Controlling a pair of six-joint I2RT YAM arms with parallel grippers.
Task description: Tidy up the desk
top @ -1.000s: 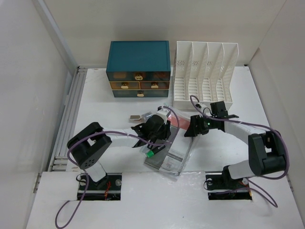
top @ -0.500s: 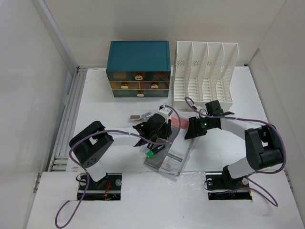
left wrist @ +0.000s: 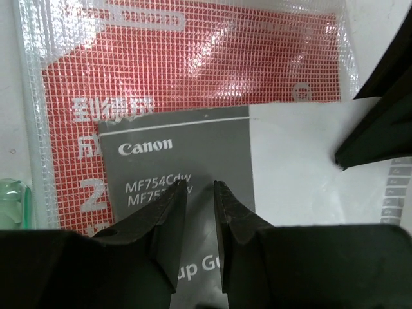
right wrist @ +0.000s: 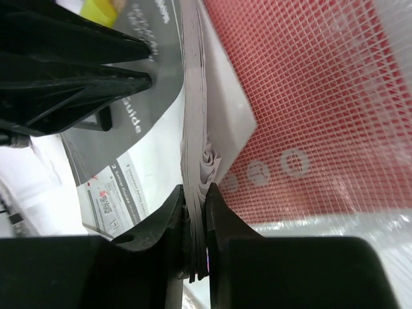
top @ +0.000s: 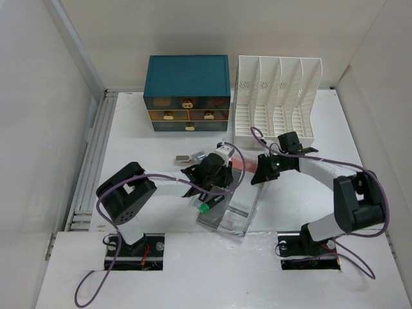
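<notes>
The desk (top: 141, 141) fills the whole floor of the enclosure, with walls on three sides and the two arm bases bolted at its near edge. Left of the middle, a small silver thing (top: 183, 158) lies flat on the desk, with another small item just to its right; I cannot tell what either is. Behind them, against the far edge, stands a teal drawer cabinet (top: 187, 77).

The left gripper (left wrist: 198, 193) is over the middle of the desk, tips down on the grey cover of a booklet (top: 235, 209). Its jaws are narrow, with a slim gap through which the printed cover shows; nothing sits between them. A small green thing (top: 203, 208) lies just beside it, toward the near edge.

The booklet lies partly on a clear mesh pouch (left wrist: 193, 64) with red sheets inside, so the pouch pokes out beyond the booklet's far edge. The right gripper (right wrist: 195, 212) comes in from the right and pinches the booklet's page edge, the stack of pages caught between its two jaws. The two grippers are close together over the same booklet.

At the far right edge a white slotted file rack (top: 277, 96) stands upright, just beside the cabinet.
</notes>
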